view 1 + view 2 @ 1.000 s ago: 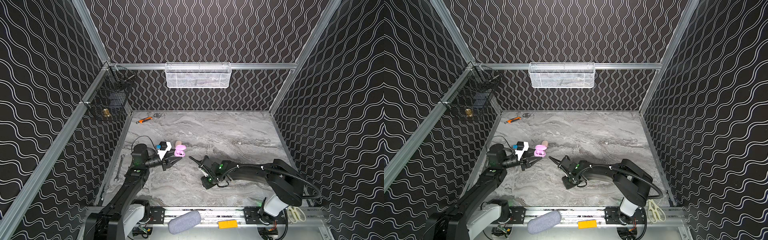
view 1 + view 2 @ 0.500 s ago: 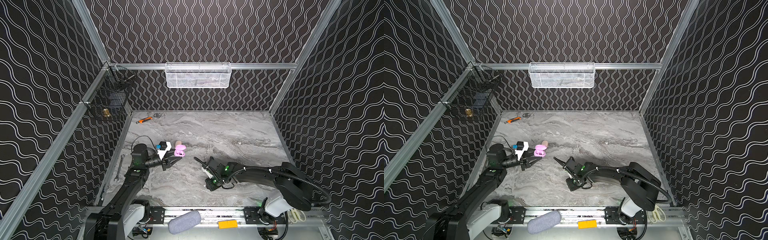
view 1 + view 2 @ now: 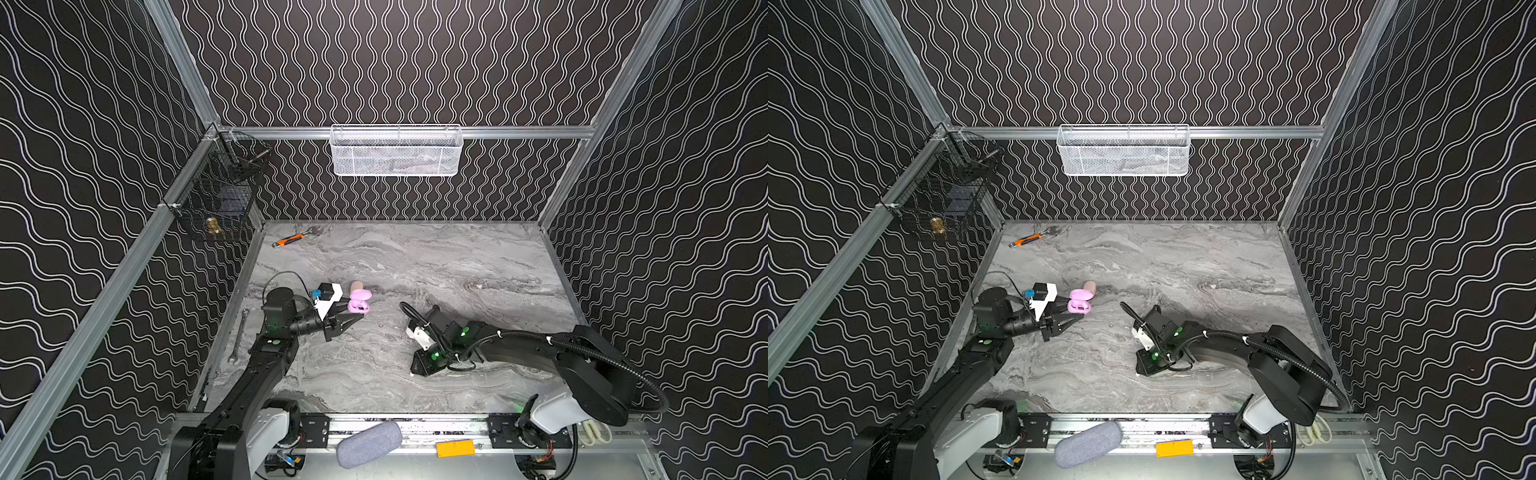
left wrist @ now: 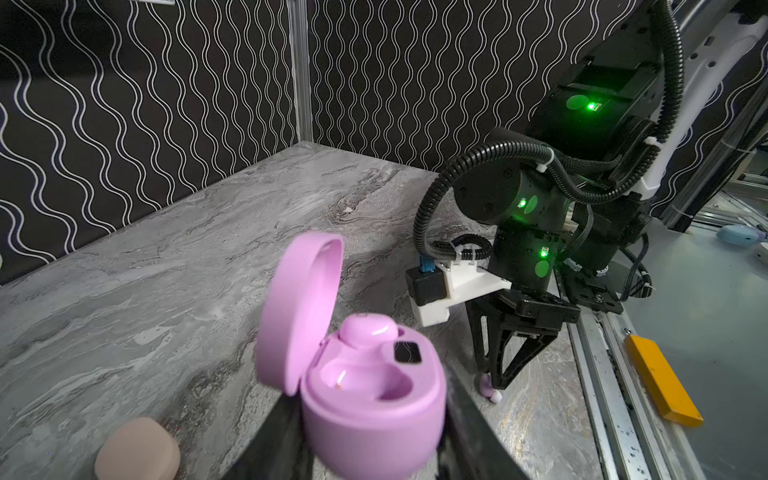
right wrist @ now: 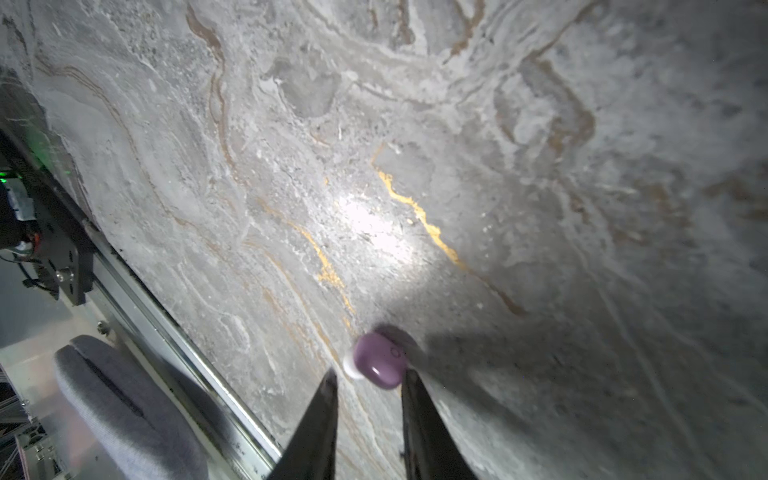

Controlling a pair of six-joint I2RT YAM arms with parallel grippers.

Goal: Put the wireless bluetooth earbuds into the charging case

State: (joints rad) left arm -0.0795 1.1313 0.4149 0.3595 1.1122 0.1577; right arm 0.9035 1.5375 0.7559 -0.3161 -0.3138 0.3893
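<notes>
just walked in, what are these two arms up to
The left gripper is clamped on an open pink charging case, lid up, with one lilac earbud seated in it and the neighbouring slot empty. The right gripper is down at the marble table, its fingers on either side of a second lilac earbud lying there; whether they have pinched it yet is not clear. A beige case sits beside the pink one.
</notes>
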